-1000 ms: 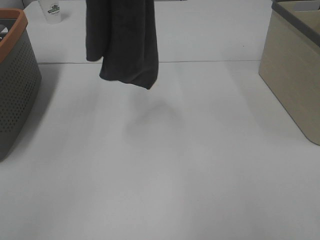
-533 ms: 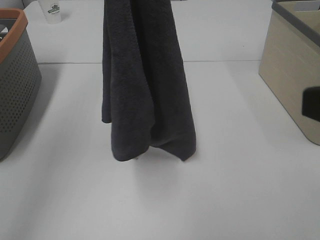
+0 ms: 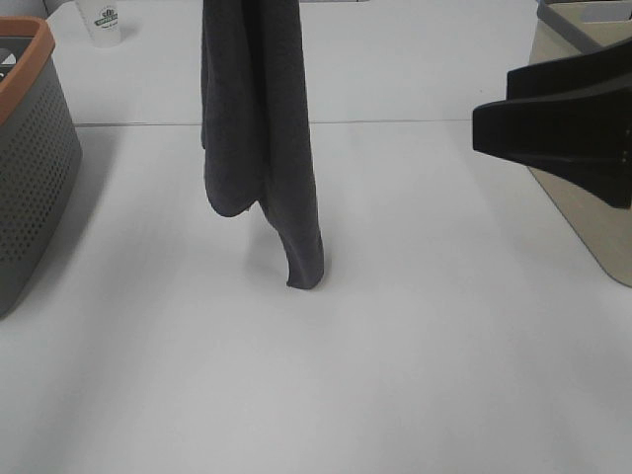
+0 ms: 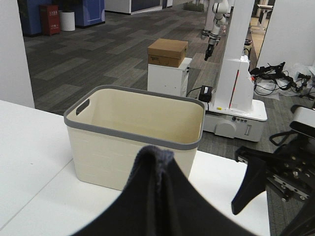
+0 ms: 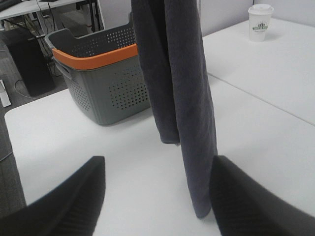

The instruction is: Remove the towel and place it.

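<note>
1. We've got a white table (image 3: 395, 375) here, with a perforated grey basket (image 3: 35, 168) on the left, a beige bin (image 3: 602, 227) on the right and a paper cup (image 3: 103, 20) at the back.
2. The towel (image 3: 259, 128) hangs over mid-table, bunched into a narrow column. Its long axis is straight up and down and its lowest corner points at the table. We can't tell if it touches.
3. Right gripper (image 5: 157, 167): jaws spread wide and empty, with the towel hanging just ahead.
4. Left gripper is closed on the top of the towel, holding it up.
</note>
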`<action>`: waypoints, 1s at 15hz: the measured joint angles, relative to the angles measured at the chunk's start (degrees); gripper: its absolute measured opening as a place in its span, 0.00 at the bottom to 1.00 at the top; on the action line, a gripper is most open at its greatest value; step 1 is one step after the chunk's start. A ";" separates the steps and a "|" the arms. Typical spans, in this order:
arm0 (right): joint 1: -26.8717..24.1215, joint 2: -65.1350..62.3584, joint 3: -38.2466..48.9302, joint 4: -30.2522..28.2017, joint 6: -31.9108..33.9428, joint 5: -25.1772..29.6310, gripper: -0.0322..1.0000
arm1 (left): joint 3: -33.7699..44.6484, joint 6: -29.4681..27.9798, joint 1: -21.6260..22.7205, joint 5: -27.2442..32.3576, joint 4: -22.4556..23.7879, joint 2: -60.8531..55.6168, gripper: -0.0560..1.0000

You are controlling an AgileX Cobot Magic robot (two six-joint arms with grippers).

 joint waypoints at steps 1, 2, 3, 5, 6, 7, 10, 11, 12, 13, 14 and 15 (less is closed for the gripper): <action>0.00 2.01 0.00 2.35 -3.61 0.00 0.63 | 0.00 0.17 0.00 -1.60 0.06 0.52 0.05; 0.00 2.98 0.00 3.55 -4.93 0.00 0.63 | 0.00 0.17 0.00 -2.46 0.06 0.69 0.05; 0.00 4.47 0.00 5.61 -6.65 0.17 0.63 | 0.00 0.17 0.00 -3.55 0.06 0.74 0.05; 2.92 6.76 0.00 7.51 -9.57 -0.52 0.63 | 0.00 0.17 0.00 -4.13 0.06 0.74 0.05; 6.59 7.79 0.00 8.25 -11.34 -2.75 0.63 | 0.00 0.17 0.00 -4.30 0.06 0.74 0.05; 10.20 8.88 0.00 9.91 -12.72 -6.88 0.63 | 0.00 0.17 0.00 -4.41 0.06 0.74 0.05; 23.32 16.27 -0.92 17.88 -23.43 -19.77 0.62 | 0.00 0.17 0.00 -5.79 0.06 0.74 0.05; 24.58 17.42 -1.26 17.99 -25.04 -19.82 0.62 | 0.00 0.17 0.00 -6.25 0.06 0.74 0.05; 27.22 20.51 -2.46 17.99 -27.90 -19.94 0.61 | 0.00 0.17 0.00 -6.47 0.06 0.74 0.05; 29.11 23.38 -3.90 17.99 -29.62 -20.23 0.61 | 0.00 0.17 0.00 -6.76 0.06 0.74 0.05; 30.02 26.53 -5.96 17.99 -30.25 -20.91 0.61 | 0.00 0.17 0.00 -6.88 0.06 0.74 0.05; 30.25 29.16 -7.79 18.11 -30.31 -21.31 0.60 | 0.00 0.11 0.00 -7.16 0.06 0.74 0.05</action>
